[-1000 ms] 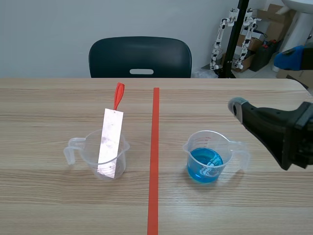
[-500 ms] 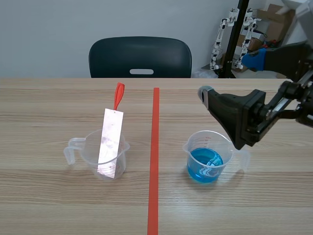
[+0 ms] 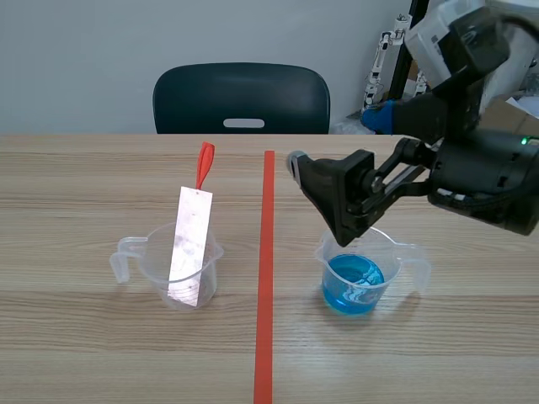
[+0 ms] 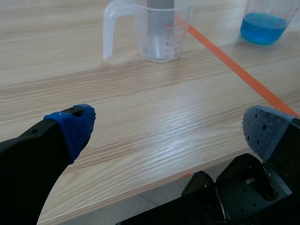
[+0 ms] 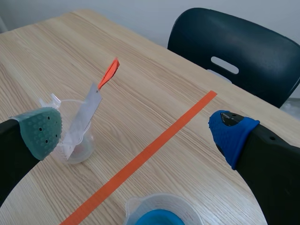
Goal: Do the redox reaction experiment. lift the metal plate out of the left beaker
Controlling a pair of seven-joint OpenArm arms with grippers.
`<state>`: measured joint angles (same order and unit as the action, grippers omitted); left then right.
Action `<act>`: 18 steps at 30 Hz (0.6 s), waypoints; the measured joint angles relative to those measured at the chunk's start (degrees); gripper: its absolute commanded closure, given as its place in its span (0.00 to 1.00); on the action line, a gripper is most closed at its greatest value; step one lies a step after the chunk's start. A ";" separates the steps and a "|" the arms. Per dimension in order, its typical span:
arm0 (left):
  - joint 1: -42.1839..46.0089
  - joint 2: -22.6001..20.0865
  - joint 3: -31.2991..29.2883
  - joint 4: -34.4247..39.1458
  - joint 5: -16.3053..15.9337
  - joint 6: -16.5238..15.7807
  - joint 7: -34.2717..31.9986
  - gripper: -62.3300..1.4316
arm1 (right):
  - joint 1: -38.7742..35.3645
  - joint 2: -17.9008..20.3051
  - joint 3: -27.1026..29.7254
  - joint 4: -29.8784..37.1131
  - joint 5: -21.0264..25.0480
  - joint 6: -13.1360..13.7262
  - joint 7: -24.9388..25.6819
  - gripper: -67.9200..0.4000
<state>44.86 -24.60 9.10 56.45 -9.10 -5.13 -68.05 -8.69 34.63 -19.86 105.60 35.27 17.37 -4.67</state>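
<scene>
Two beakers: a clear left beaker (image 3: 181, 271) and a right beaker (image 3: 357, 273) with blue liquid stand on the table (image 3: 84, 345), one on each side of the tape line (image 3: 265, 278).
Plate's place: the metal plate (image 3: 190, 244) stands in the left beaker, its lower end at the bottom and its upper part well above the rim.
Long axis: close to upright, tilted away from the robot against the far rim, with a red tab (image 3: 205, 162) on the top end.
Right jaws: wide apart and holding nothing. The right arm (image 3: 472, 172) is raised, with its fingers above the right beaker.
Left jaws: also apart and empty, low at the near edge of the table. This arm does not show in the scene view.
Way to the plate: from the right jaws it lies ahead and lower, across the tape line, off toward the green pad (image 5: 40, 131) and not between the pads. From the left jaws the left beaker stands well ahead.
Nearer arm: probably the right, which already stands at about the height of the tab.
What the move needs: centre the right jaws on the plate's top, shut on its flat faces, then draw it up along its own tilt.
Risk: a sideways pull would likely tip the light beaker.
</scene>
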 measured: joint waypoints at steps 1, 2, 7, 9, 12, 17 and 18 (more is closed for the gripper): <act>-0.13 -0.02 0.00 0.00 -0.37 0.00 -1.27 0.00 | 0.44 -0.94 -0.46 -1.07 -0.46 -0.02 -0.07 0.00; -0.31 -0.04 -0.02 0.00 -0.35 0.00 -3.13 0.00 | 0.79 -1.90 -0.79 -2.19 -1.07 -0.02 -0.37 0.00; -0.92 -0.02 0.00 0.00 -0.33 0.02 -8.94 0.00 | 2.38 -6.36 -2.23 -7.08 -2.93 0.68 -1.70 0.00; -0.92 -0.02 0.00 0.00 -0.17 0.00 -8.90 0.00 | 3.17 -7.50 -2.95 -8.07 -3.19 1.36 -1.66 0.00; -0.98 0.00 0.00 0.00 -0.17 0.00 -8.68 0.00 | 5.99 -7.65 -5.64 -9.42 -3.30 2.56 -1.66 0.00; -1.31 0.00 0.00 0.00 1.14 0.00 -8.96 0.00 | 12.37 -8.76 -10.95 -13.66 -2.86 1.92 -1.62 0.00; -1.38 0.00 0.00 0.00 1.14 0.00 -8.94 0.00 | 13.57 -9.05 -11.96 -14.82 -2.86 1.92 -1.62 0.00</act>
<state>43.48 -24.60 9.10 56.45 -7.97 -5.13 -76.99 4.89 25.58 -31.81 90.78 32.40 19.29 -6.28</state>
